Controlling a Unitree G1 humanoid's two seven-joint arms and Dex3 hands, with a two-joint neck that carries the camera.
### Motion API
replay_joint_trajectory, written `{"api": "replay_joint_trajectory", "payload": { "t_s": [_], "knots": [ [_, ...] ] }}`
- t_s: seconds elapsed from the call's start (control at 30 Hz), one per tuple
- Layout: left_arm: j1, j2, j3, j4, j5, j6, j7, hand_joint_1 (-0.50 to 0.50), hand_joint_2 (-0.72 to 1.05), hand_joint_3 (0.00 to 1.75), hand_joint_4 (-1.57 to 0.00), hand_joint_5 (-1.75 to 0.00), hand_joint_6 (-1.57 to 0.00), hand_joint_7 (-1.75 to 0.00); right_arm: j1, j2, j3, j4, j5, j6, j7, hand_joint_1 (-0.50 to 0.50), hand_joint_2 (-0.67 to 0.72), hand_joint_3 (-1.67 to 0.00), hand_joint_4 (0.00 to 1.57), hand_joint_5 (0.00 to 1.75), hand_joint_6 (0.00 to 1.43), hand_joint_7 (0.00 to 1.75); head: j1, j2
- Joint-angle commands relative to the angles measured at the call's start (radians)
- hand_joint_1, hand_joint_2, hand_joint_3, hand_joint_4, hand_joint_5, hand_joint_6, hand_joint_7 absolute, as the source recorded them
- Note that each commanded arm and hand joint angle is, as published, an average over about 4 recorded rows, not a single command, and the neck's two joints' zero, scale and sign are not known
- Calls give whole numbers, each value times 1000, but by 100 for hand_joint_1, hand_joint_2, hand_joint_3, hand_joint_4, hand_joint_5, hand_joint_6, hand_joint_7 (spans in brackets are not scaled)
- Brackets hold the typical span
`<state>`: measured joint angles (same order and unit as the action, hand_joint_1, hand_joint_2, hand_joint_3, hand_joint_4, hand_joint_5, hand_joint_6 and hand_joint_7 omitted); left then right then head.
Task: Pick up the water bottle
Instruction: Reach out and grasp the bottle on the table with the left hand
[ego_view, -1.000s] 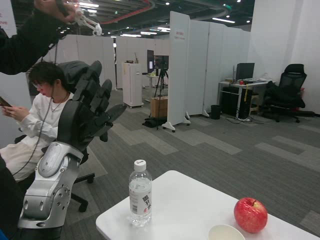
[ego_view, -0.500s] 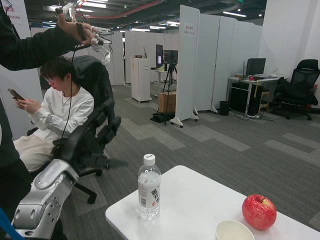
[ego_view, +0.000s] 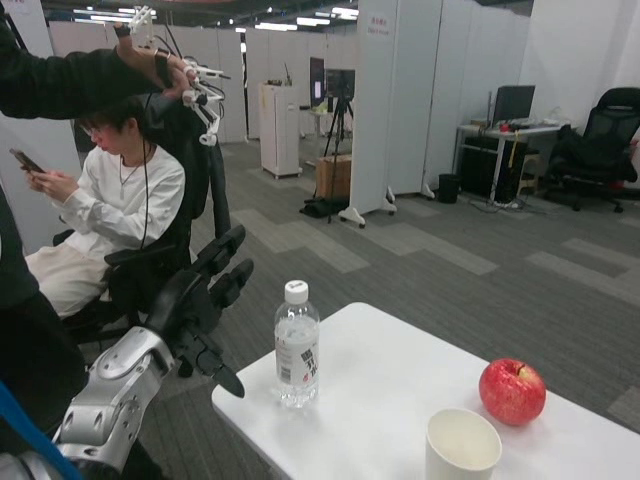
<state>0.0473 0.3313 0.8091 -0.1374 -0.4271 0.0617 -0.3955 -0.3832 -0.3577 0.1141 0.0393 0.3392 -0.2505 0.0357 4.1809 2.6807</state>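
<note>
Water bottle (ego_view: 297, 346) stands upright near the left corner of the white tabletop (ego_view: 380, 400), its white cap on and a printed label around its middle. At about 9 o'clock from the bottle, off the tabletop's edge, the left hand (ego_view: 203, 305) hangs in the air with its black fingers spread apart and holding nothing; it is near the bottle but not touching it. The silver forearm runs down from it toward 7 o'clock. The right hand is not in view.

At about 4 o'clock from the bottle, well apart from it, a white paper cup (ego_view: 462, 446) stands open-mouthed near the bottom edge. A red apple (ego_view: 512, 391) rests at about 1 o'clock from the cup, just beside it.

Beyond the tabletop, at roughly 10 o'clock from the bottle, a person in a white top (ego_view: 112, 215) sits in a black chair looking at a phone. Another person's dark sleeve (ego_view: 60, 85) reaches across the top left corner, the hand holding a small white device with cables.
</note>
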Motion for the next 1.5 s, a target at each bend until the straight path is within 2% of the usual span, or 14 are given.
{"api": "replay_joint_trajectory", "payload": {
  "t_s": [0.03, 0.23, 0.43, 0.97, 1.23, 1.5],
  "knots": [
    [-7, 1, -33, 60, 18, -22, -10, -50, -37, 9, 0, -10, 0, 0, 0, 8, 11, 5, 8, -13, -3, -46, -29, 0, 0, 0, 0, 0, -3, -10],
    [-37, 18, -87, 151, 56, -36, -28, -50, -28, 9, 0, -10, 0, 0, 4, 9, 16, 5, 8, -12, -3, -46, -27, 0, 0, 0, 0, 0, -10, -37],
    [-89, 45, -152, 254, 107, -48, -44, -50, -28, 9, 0, -10, 0, 0, 7, 6, 33, 5, 14, -12, -3, -46, -26, 0, 0, 0, 0, 0, -18, -47],
    [-239, 120, -320, 483, 107, -57, -63, -50, -28, 9, 0, -10, 0, 0, 15, 3, 42, 6, 20, -12, -3, -46, -24, 0, 0, 0, 0, 0, -54, -68],
    [-284, 147, -387, 549, 98, -57, -64, -50, -28, 9, 0, -10, 0, 0, 13, 5, 46, 16, 20, -12, -3, -46, -24, 0, 0, 0, 0, 0, -59, -76],
    [-313, 158, -398, 615, 60, -57, -65, -50, -28, 9, 0, -10, 0, 0, 13, 5, 50, 25, 22, -12, -3, -46, -26, 0, 0, 0, 0, 0, -60, -80]
  ]
}}
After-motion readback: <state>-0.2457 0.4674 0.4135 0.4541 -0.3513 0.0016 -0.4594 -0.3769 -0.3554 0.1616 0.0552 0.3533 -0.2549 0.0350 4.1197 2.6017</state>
